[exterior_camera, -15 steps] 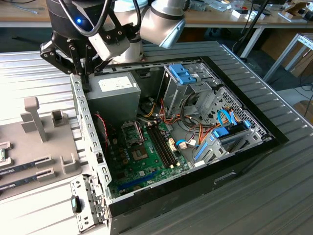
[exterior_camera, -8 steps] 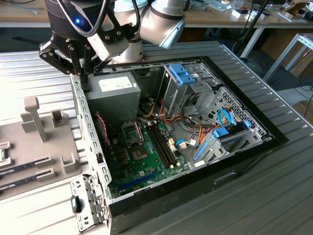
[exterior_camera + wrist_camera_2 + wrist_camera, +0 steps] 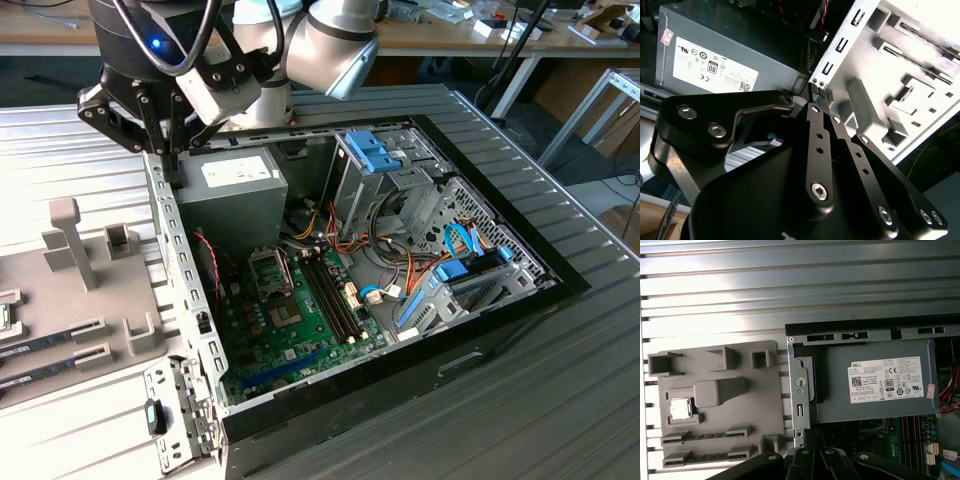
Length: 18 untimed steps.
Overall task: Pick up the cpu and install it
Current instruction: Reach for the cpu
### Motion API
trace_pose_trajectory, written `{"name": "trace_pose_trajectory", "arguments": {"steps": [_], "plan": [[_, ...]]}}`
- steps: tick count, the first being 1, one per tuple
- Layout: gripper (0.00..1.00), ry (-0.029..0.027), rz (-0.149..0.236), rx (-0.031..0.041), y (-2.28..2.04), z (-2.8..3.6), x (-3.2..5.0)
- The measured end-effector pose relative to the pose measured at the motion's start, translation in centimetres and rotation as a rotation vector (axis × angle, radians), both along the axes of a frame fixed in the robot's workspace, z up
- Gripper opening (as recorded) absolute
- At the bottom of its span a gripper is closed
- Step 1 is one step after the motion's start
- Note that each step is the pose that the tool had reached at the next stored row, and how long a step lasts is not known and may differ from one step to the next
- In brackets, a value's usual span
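Gripper (image 3: 817,92) of the single arm, jaws drawn together and nothing held between them; it hangs above the side wall (image 3: 178,250) of the open computer case, at the corner beside the power supply (image 3: 875,385); the fingertips stand just over the wall's perforated edge, apart from it as far as can be judged. Beyond that wall, outside the case, lies the grey fixture plate (image 3: 765,405) on the ribbed table (image 3: 790,290); the cpu (image 3: 680,409) rests flat in a square pocket of this plate, silver top upward, near the plate's edge farthest from the case, with two memory sticks (image 3: 705,435) in slots just beside it. The cpu is square, so no long axis governs the approach; its sides run parallel to the plate's edges. On the opposite side of the wall, inside the case, the black cpu socket (image 3: 268,270) sits on the green motherboard (image 3: 300,340), past the power supply. Cpu and socket thus lie in opposite directions from the gripper, the case wall between them; the pick-up is judged not yet begun.
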<state>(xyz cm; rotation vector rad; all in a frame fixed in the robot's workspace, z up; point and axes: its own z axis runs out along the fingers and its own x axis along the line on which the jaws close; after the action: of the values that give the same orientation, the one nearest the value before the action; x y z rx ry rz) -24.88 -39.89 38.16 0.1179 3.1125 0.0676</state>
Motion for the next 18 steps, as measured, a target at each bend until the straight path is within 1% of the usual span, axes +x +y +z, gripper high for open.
{"name": "trace_pose_trajectory", "arguments": {"steps": [18], "plan": [[0.11, 0.0, 0.0, 0.0, 0.0, -0.05, -0.43]]}}
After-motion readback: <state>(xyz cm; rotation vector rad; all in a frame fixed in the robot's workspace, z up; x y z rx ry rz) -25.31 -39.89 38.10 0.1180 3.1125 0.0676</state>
